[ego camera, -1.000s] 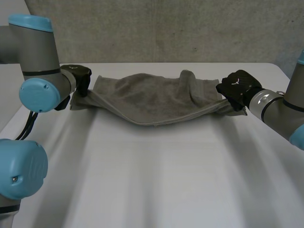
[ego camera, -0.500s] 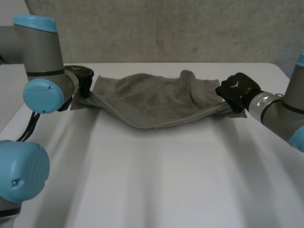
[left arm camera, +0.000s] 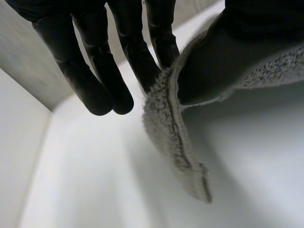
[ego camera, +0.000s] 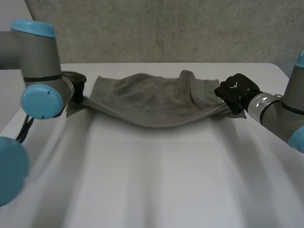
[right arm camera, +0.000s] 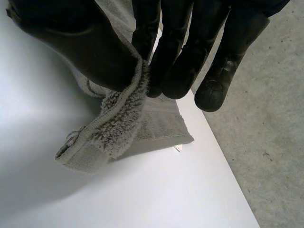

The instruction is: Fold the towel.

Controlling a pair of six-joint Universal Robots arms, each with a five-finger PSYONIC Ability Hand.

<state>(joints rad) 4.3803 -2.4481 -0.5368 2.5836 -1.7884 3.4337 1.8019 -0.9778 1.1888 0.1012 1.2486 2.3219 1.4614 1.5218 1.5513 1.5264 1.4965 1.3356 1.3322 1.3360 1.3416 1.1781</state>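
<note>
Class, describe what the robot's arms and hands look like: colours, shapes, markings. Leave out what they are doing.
The left arm and right arm are grey tubes with round light-blue caps. The left hand and right hand are black, with smooth rounded fingers; the right carries a small white mark.

The left arm [ego camera: 40,71] and right arm [ego camera: 280,116] reach inward toward each other, their hands well apart. The left hand [left arm camera: 99,71] pinches the towel [left arm camera: 175,133] by an edge between its thumb and the nearest finger. Its other fingers hang straight and free beside the cloth. The right hand [right arm camera: 180,47] points its nearly straight fingers downward. Its thumb presses a bunched fold of the towel's end against them, and the outermost finger stands clear of the cloth.
</note>
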